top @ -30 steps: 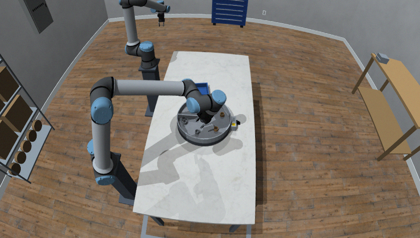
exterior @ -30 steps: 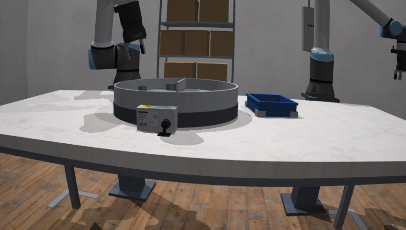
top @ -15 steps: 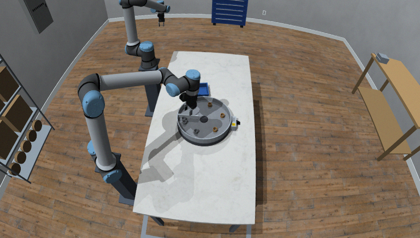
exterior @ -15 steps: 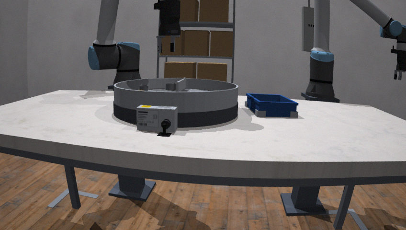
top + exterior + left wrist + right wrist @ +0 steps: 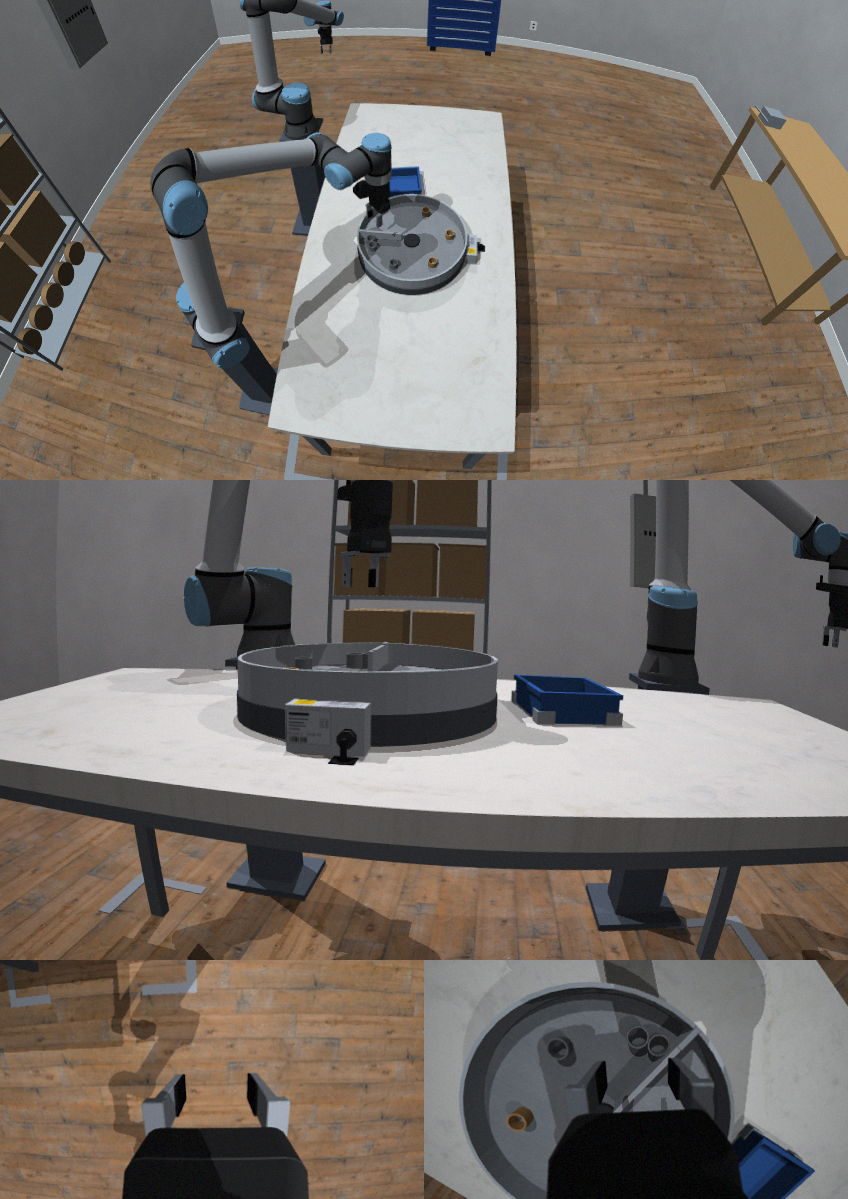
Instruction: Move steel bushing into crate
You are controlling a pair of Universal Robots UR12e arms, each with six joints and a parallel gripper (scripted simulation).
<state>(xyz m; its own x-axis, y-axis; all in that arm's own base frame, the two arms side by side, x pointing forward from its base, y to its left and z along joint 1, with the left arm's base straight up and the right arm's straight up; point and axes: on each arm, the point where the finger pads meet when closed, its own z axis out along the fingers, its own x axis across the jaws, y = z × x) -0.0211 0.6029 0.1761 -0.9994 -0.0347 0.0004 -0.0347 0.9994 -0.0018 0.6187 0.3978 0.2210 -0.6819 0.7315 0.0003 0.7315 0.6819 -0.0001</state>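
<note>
Counted inside one turntable (image 5: 414,277) (image 5: 367,688) (image 5: 475,1099): three gray steel bushings (image 5: 394,265) (image 5: 355,660) (image 5: 567,1051) and three copper-colored bushings (image 5: 449,236) (image 5: 526,1115). Also on the tabletop (image 5: 428,356) (image 5: 535,777) (image 5: 439,1060), one blue crate (image 5: 406,180) (image 5: 574,708) (image 5: 767,1164) and one gray control box (image 5: 473,245) (image 5: 309,732). Beside it, two robot arms (image 5: 255,152) (image 5: 672,527).
</note>
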